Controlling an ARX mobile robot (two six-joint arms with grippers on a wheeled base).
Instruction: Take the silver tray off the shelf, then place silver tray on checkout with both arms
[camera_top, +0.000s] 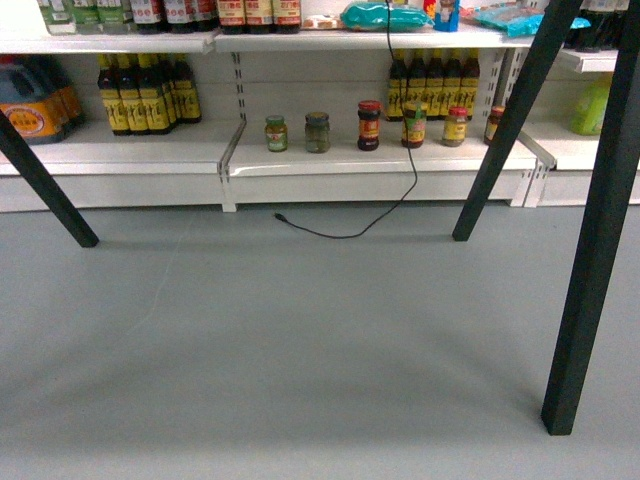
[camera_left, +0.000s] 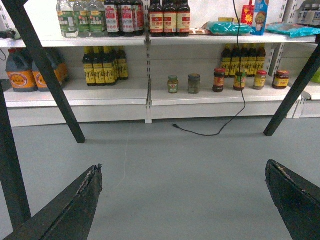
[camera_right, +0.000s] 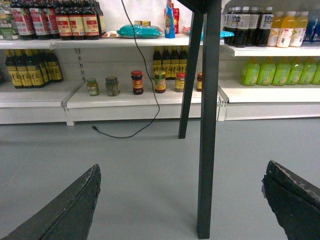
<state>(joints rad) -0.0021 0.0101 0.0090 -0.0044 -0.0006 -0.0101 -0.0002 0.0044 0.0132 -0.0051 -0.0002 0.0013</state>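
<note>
Head view: no silver tray visible; both wrist views show jaws spread, empty. Risk: blind reach snagging dangling cable (camera_top: 400, 170) (or black legs (camera_top: 590, 270)).

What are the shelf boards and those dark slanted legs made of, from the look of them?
The shelf boards look like white painted sheet metal: thin flat edges and slotted uprights. The dark legs seem to be square metal tube with a matte black or dark green coat, though painted wood cannot be ruled out. The floor looks like smooth grey vinyl.
</note>
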